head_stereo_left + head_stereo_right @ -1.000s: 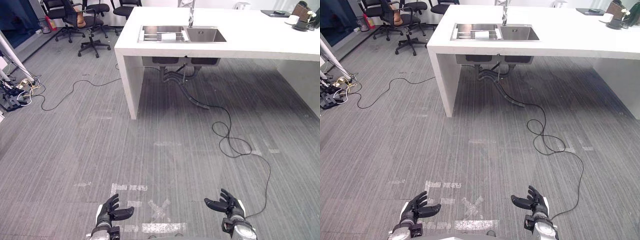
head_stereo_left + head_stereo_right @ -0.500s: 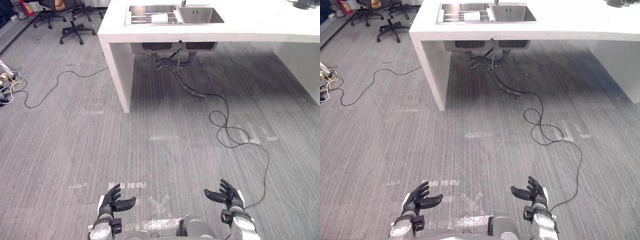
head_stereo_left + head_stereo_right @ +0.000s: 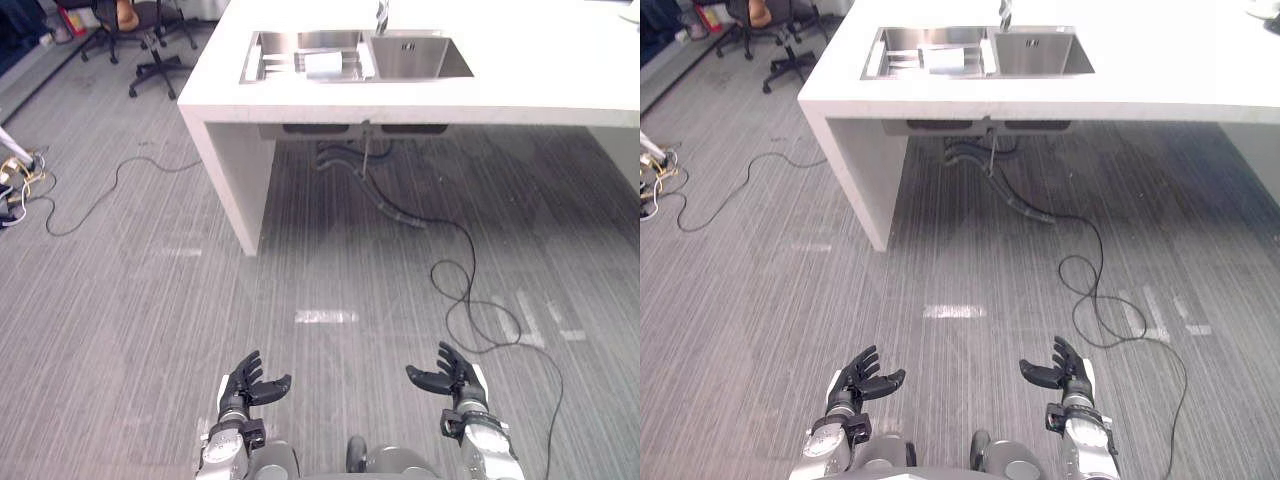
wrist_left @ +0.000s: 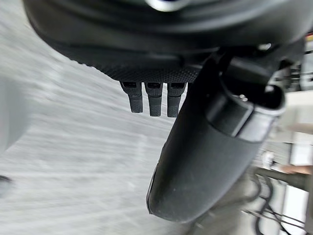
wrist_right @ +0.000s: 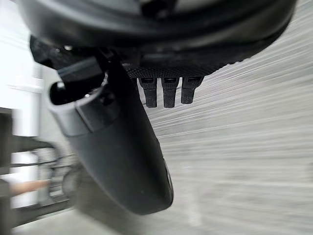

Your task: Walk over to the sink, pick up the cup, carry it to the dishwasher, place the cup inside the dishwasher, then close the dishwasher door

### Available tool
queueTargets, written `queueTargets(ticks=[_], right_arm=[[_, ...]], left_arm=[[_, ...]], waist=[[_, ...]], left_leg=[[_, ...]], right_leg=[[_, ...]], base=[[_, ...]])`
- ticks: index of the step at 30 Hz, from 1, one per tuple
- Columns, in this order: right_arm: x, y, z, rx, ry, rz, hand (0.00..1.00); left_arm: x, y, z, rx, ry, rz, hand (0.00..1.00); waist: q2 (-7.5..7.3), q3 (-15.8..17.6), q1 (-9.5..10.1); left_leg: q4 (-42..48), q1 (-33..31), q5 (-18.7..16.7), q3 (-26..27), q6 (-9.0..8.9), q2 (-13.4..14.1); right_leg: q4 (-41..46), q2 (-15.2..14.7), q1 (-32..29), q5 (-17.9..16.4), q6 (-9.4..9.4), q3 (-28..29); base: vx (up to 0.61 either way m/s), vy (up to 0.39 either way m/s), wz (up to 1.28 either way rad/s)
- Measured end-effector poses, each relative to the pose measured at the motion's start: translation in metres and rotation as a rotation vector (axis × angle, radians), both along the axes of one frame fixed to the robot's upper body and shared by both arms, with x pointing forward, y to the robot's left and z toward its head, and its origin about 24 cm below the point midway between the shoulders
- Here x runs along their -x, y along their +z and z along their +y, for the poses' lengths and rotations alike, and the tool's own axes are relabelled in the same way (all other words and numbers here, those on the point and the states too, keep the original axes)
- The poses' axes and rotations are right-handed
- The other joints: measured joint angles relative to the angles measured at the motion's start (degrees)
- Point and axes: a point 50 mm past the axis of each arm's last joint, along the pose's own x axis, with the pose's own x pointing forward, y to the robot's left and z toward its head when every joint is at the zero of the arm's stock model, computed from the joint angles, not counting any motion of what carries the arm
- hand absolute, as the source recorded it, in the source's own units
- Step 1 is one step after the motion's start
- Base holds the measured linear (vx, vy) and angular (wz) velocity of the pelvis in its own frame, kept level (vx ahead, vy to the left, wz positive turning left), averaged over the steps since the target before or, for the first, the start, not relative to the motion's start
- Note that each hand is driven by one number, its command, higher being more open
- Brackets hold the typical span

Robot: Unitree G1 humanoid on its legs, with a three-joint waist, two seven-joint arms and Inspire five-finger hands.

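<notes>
One white counter [image 3: 500, 92] stands ahead, with a steel sink [image 3: 418, 60] near its left end. Well short of the counter, the left hand [image 3: 248, 382] and right hand [image 3: 456, 376] hang empty, fingers spread. A white thing, perhaps the cup [image 3: 325, 64], lies in the sink's left basin.

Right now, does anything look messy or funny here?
Yes: a grey hose hangs down from under the sink and trails loose across the floor, where pipes would normally stay tucked away.

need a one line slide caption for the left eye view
Left hand and right hand open above grey floor, short of the white counter with its steel sink
</notes>
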Motion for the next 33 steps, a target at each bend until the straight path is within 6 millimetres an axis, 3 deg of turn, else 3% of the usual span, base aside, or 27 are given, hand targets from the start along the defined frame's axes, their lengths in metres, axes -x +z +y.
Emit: queueTargets(ticks=[2, 4, 5, 6, 7, 8, 9, 10, 11, 12, 13, 14, 15, 16, 18, 21, 23, 24, 25, 26, 27, 28, 29, 31, 33], right_arm=[[-0.001, 0.001, 0.001, -0.002, -0.001, -0.007, 0.90], [0.003, -0.004, -0.001, -0.006, -0.020, 0.020, 0.90], [0.004, -0.006, -0.003, -0.010, -0.034, 0.029, 0.90], [0.005, -0.010, -0.006, -0.027, -0.066, 0.052, 0.90], [0.006, -0.012, -0.006, -0.030, -0.072, 0.066, 0.90], [0.007, -0.016, -0.005, -0.038, -0.074, 0.084, 0.90], [0.011, -0.020, 0.000, -0.055, -0.073, 0.105, 0.90], [0.014, -0.022, 0.000, -0.058, -0.079, 0.116, 0.90], [0.015, -0.023, 0.000, -0.059, -0.079, 0.124, 0.90], [0.017, -0.025, 0.002, -0.062, -0.077, 0.136, 0.90], [0.018, -0.026, 0.005, -0.067, -0.068, 0.145, 0.90], [0.019, -0.027, 0.006, -0.072, -0.064, 0.148, 0.90], [0.020, -0.028, 0.011, -0.078, -0.048, 0.150, 0.90], [0.019, -0.028, 0.014, -0.085, -0.040, 0.146, 0.90], [0.017, -0.025, 0.021, -0.096, -0.006, 0.123, 0.90], [0.020, -0.025, 0.022, -0.085, 0.004, 0.127, 0.90], [0.023, -0.027, 0.022, -0.087, 0.002, 0.142, 0.90], [0.026, -0.030, 0.019, -0.078, -0.001, 0.163, 0.90], [0.030, -0.032, 0.016, -0.072, -0.002, 0.183, 0.90], [0.029, -0.032, 0.017, -0.072, 0.002, 0.181, 0.90], [0.029, -0.030, 0.017, -0.069, 0.004, 0.174, 0.90], [0.034, -0.031, 0.017, -0.063, 0.012, 0.178, 0.90], [0.036, -0.030, 0.019, -0.062, 0.021, 0.173, 0.90], [0.038, -0.024, 0.020, -0.050, 0.033, 0.138, 0.90], [0.033, -0.018, 0.021, -0.042, 0.043, 0.103, 0.90]], left_arm=[[-0.003, 0.002, -0.003, 0.007, -0.006, -0.014, 0.90], [0.000, 0.001, -0.004, 0.010, -0.007, -0.009, 0.90], [0.001, 0.001, -0.005, 0.012, -0.005, -0.006, 0.90], [0.003, 0.000, -0.004, 0.010, -0.002, 0.002, 0.90], [0.005, -0.001, -0.003, 0.008, 0.001, 0.007, 0.90], [0.008, -0.003, -0.001, 0.003, 0.003, 0.018, 0.90], [0.010, -0.005, 0.004, -0.012, 0.000, 0.036, 0.90], [0.012, -0.007, 0.007, -0.021, -0.007, 0.051, 0.90], [0.012, -0.007, 0.006, -0.021, -0.011, 0.053, 0.90], [0.017, -0.009, 0.006, -0.022, -0.018, 0.066, 0.90], [0.019, -0.009, 0.006, -0.030, -0.036, 0.074, 0.90], [0.018, -0.009, 0.006, -0.035, -0.047, 0.075, 0.90], [0.015, -0.006, 0.006, -0.039, -0.054, 0.059, 0.90], [0.012, -0.004, 0.006, -0.041, -0.052, 0.043, 0.90], [-0.006, 0.013, 0.006, -0.048, -0.055, -0.057, 0.90], [-0.024, 0.033, 0.002, -0.038, -0.041, -0.172, 0.90], [-0.029, 0.041, 0.002, -0.044, -0.032, -0.210, 0.90], [-0.033, 0.045, 0.002, -0.049, -0.029, -0.231, 0.90], [-0.035, 0.052, -0.004, -0.036, -0.028, -0.265, 0.90], [-0.037, 0.057, -0.005, -0.035, -0.023, -0.291, 0.90], [-0.041, 0.070, -0.010, -0.025, -0.033, -0.348, 0.90], [-0.044, 0.084, -0.019, -0.004, -0.049, -0.413, 0.90], [-0.045, 0.092, -0.023, 0.009, -0.053, -0.451, 0.90], [-0.049, 0.128, -0.035, 0.040, -0.060, -0.618, 0.90], [-0.050, 0.157, -0.037, 0.050, -0.044, -0.757, 0.90]], waist=[[-0.13, 0.1, 0.84], [-0.40, 0.1, 2.06], [-0.33, 0.1, 2.35], [-0.10, -0.1, 2.88], [0.08, -0.2, 3.06], [0.21, -0.6, 3.56], [-2.01, -1.1, 3.54], [-2.96, -1.4, 3.27], [-3.07, -1.4, 3.17], [-3.15, -1.4, 2.99], [-3.35, -1.3, 2.44], [-3.37, -1.2, 2.03], [-3.46, -1.2, 1.64], [-3.50, -1.2, 1.61], [-3.58, -1.2, 0.70], [-3.58, -1.2, -0.32], [-3.93, -1.4, -0.50], [-3.04, -1.7, -0.65], [-2.02, -2.3, -0.27], [-1.95, -2.3, -0.31], [-1.57, -2.1, -0.48], [-0.91, -1.6, -0.36], [-0.78, -1.5, -0.05], [-0.57, -1.3, 1.06], [-0.29, -1.5, 1.60]], left_leg=[[-6.4, -3.7, -0.3, 1.2, 0.37, -0.5], [-25.1, -4.9, 0.3, 1.3, 0.06, -4.1], [-30.1, -4.9, 1.3, 1.1, -0.15, -5.3], [-41.6, -4.2, 6.0, -0.9, -0.58, -7.8], [-43.8, -3.9, 9.7, -1.7, 0.17, -8.5], [-43.6, -3.2, 13.7, -2.1, 3.00, -8.9], [-42.1, -3.3, 11.4, -0.9, 4.45, -10.8], [-41.1, -2.8, 9.0, -0.3, 5.41, -12.2], [-41.0, -1.9, 8.0, 0.0, 5.62, -12.6], [-41.3, 1.1, 6.2, 0.8, 6.58, -13.4], [-41.7, 4.8, 4.3, 1.3, 7.24, -14.2], [-41.6, 6.4, 3.5, 1.2, 7.42, -14.5], [-41.9, 9.6, 1.9, 1.1, 7.58, -14.9], [-42.4, 11.1, 1.4, 1.1, 7.62, -14.9], [-45.5, 15.7, 0.3, -0.7, 7.21, -15.0], [-47.1, 19.7, -2.0, -3.7, 5.48, -13.9], [-47.5, 21.5, -3.7, -4.8, 3.69, -13.4], [-47.0, 22.5, -5.2, -6.5, 2.25, -12.0], [-46.1, 22.2, -5.3, -6.7, 1.70, -9.9], [-44.6, 21.5, -5.2, -6.7, 1.48, -9.4], [-37.7, 19.0, -4.5, -6.7, 0.30, -8.2], [-26.1, 15.2, -1.8, -6.7, -2.47, -6.1], [-19.5, 12.9, 0.5, -6.7, -3.36, -5.0], [-4.7, 6.3, 0.5, -3.9, -3.21, -1.4], [-3.9, 1.7, -0.4, -1.9, -2.49, 0.9]], right_leg=[[-1.7, -0.3, 2.2, -0.7, -0.65, 1.0], [-2.7, -2.1, 5.1, -2.3, 1.57, 2.3], [-3.0, -2.6, 5.5, -2.7, 2.24, 2.7], [-3.3, -3.3, 6.4, -4.1, 4.50, 3.7], [-3.1, -3.4, 6.5, -4.8, 5.72, 4.4], [-2.1, -3.9, 6.9, -6.5, 7.46, 5.6], [0.5, -6.0, 6.4, -8.8, 9.52, 6.2], [5.8, -7.7, 4.6, -9.9, 11.08, 6.9], [9.6, -8.3, 3.5, -10.1, 11.45, 7.4], [20.3, -9.3, 0.4, -9.2, 14.04, 8.1], [33.6, -10.6, -4.1, -6.9, 19.52, 8.8], [39.1, -11.0, -5.9, -6.9, 20.27, 8.8], [46.4, -11.5, -9.4, -7.4, 19.34, 8.2], [48.3, -11.8, -11.2, -7.8, 18.58, 7.3], [47.4, -12.2, -18.2, -9.9, 14.99, 3.2], [33.4, -11.6, -22.6, -9.9, 14.26, 1.0], [22.4, -10.4, -22.4, -6.3, 13.57, 1.6], [21.2, -9.4, -21.5, 0.4, 12.12, 1.0], [20.5, -7.9, -20.8, -0.7, 11.01, -0.1], [20.3, -7.6, -20.3, -1.3, 10.64, -0.7], [18.9, -6.8, -17.6, -2.1, 9.61, -2.3], [15.5, -5.6, -13.1, -2.3, 9.25, -3.6], [13.7, -5.2, -10.6, -2.3, 9.13, -3.8], [9.0, -4.8, -3.2, -2.8, 8.46, -3.7], [6.5, -4.9, -0.4, -2.9, 8.50, -3.2]], base=[[0.26, 0.039, -0.23], [0.35, 0.133, -0.22], [0.49, 0.232, -0.25], [0.42, 0.223, -0.30], [0.42, 0.244, -0.45], [0.47, 0.261, -0.35], [0.59, 0.286, -0.21], [0.60, 0.277, -0.05], [0.50, 0.225, -0.10], [0.47, 0.222, -0.20], [0.47, 0.201, -0.13], [0.47, 0.146, 0.01], [0.38, 0.083, 0.06], [0.45, 0.063, 0.07], [0.44, -0.012, 0.34], [0.40, -0.104, 0.49], [0.42, -0.175, 0.36], [0.48, -0.197, 0.26], [0.49, -0.205, 0.24], [0.48, -0.213, 0.24], [0.46, -0.220, 0.44], [0.53, -0.243, 0.41], [0.49, -0.185, 0.17], [0.35, -0.085, -0.03], [0.28, 0.009, -0.09]])
